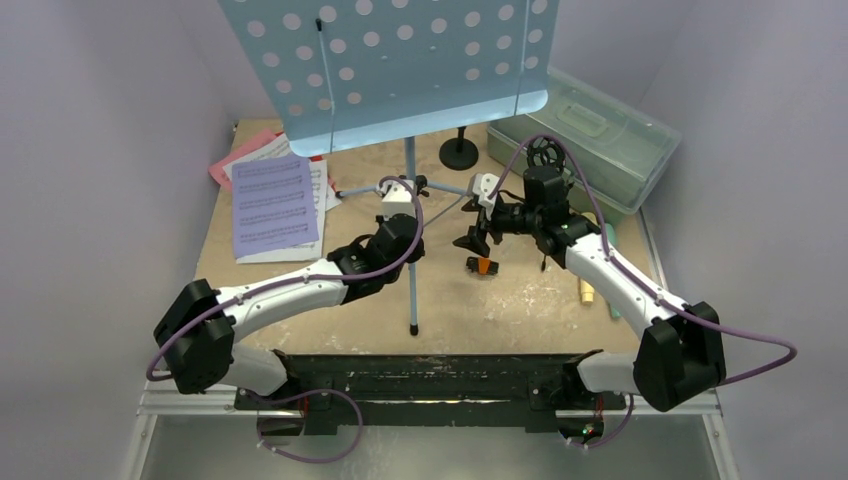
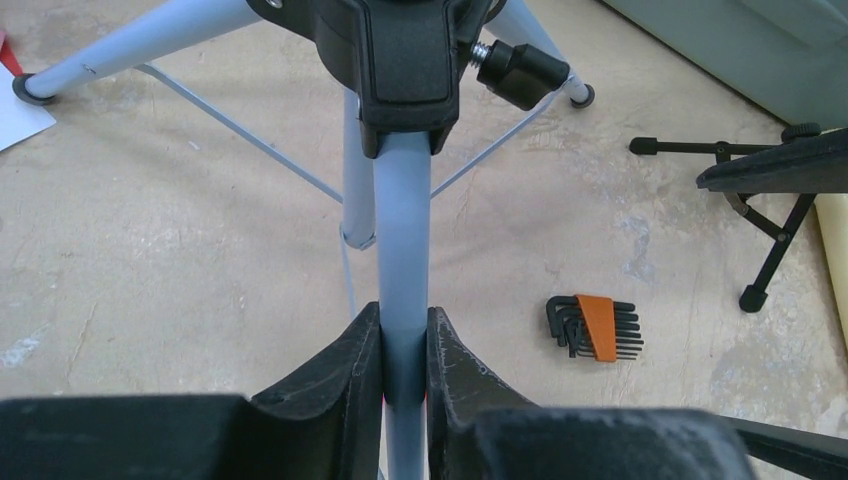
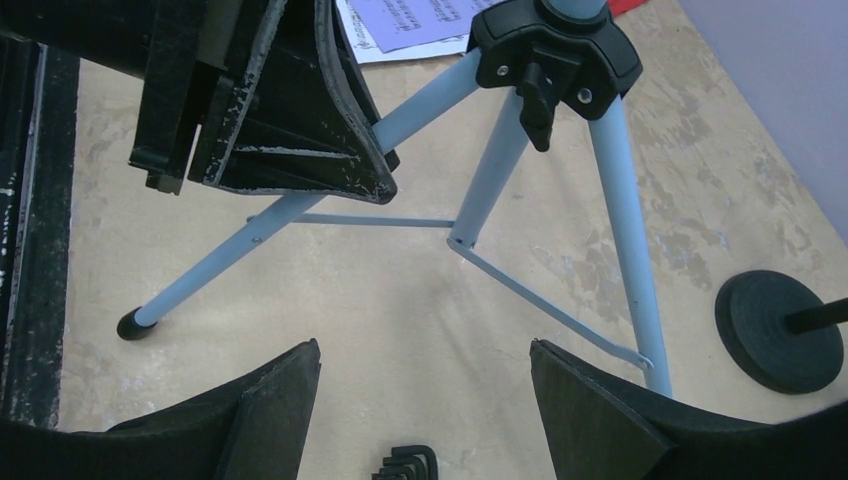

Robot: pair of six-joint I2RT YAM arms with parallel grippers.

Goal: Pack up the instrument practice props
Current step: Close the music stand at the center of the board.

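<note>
Near the middle of the counter (image 1: 520,300), the pale-blue perforated sheet-music rack (image 1: 400,60) stands upright on its tripod. The left hand (image 2: 404,335) is clamped tight on the tripod leg (image 2: 404,250) that points toward the near edge, just below the black hub (image 2: 405,60). The right hand (image 3: 425,375) hangs beside the tripod with its fingers spread wide, holding nothing, above an orange-sleeved hex key set (image 2: 592,327). White and red music pages (image 1: 275,205) lie by the left edge. A black mic holder (image 1: 459,152) with a round base stands toward the far edge, near the translucent case (image 1: 590,135) in the far right corner. A cream recorder and a teal recorder lie by the right edge, partly hidden by the right arm.
</note>
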